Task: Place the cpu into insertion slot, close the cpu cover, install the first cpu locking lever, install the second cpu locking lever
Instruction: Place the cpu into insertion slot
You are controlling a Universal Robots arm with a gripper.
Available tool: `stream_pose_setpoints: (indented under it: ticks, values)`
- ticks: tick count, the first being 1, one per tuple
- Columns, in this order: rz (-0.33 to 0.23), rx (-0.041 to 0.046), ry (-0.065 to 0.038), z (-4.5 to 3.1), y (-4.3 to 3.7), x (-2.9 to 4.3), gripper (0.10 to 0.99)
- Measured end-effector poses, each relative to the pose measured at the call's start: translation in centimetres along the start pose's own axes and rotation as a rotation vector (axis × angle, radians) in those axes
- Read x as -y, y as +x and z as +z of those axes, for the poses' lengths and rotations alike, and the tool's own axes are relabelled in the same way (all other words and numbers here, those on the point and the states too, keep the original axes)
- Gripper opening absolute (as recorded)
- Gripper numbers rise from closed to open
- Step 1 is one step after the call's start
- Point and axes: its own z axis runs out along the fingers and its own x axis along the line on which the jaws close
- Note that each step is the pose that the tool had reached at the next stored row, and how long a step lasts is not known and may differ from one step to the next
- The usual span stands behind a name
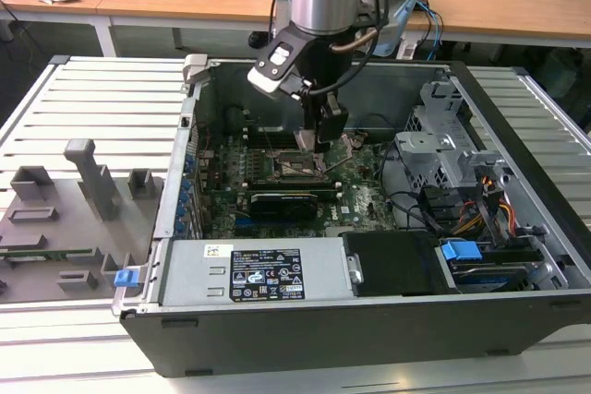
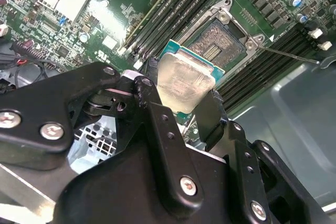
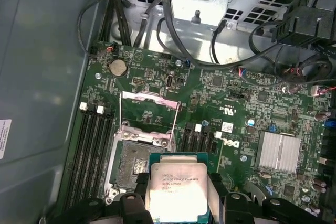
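Cpu [image 2: 185, 85] hangs just short of the insertion slot [image 2: 218, 45], silver face toward both wrist cameras. The gripper [image 2: 181, 98] pinches it by two opposite edges between its dark fingers [image 2: 212, 114]. In the exterior view the gripper [image 1: 323, 140] is down inside the computer case [image 1: 517, 320], right over the slot [image 1: 297, 165].

None of the four steps looks finished. The slot [image 3: 134, 163] is bare, its contact field exposed, and the cpu [image 3: 177, 190] is not yet seated in it. The cpu cover [image 3: 149, 96] stands swung up on the slot's right side in the exterior view, so closing it is left to do. A thin lever rod [image 2: 291, 55] juts out from one corner of the slot, unlatched. Both lever steps appear outstanding.

By count there is one cpu, one slot, one cover and two fingers. I can make out one lever for certain, and cannot tell where the second lies.
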Motion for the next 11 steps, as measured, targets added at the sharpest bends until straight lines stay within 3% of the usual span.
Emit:
stream_pose_setpoints:
  ticks: [3, 5, 7, 11]
  values:
    - [0.001, 0.0004, 0.0, 0.26, 0.0, 0.02, 0.525]
    - [0.009, 0.0017, 0.0, 0.95, 0.02, 0.1, 0.525]
    - [0.063, 0.0058, 0.0, 1.56, 0.05, 0.14, 0.525]
    - [0.069, 0.0062, 0.0, 1.77, 0.22, 0.33, 0.525]
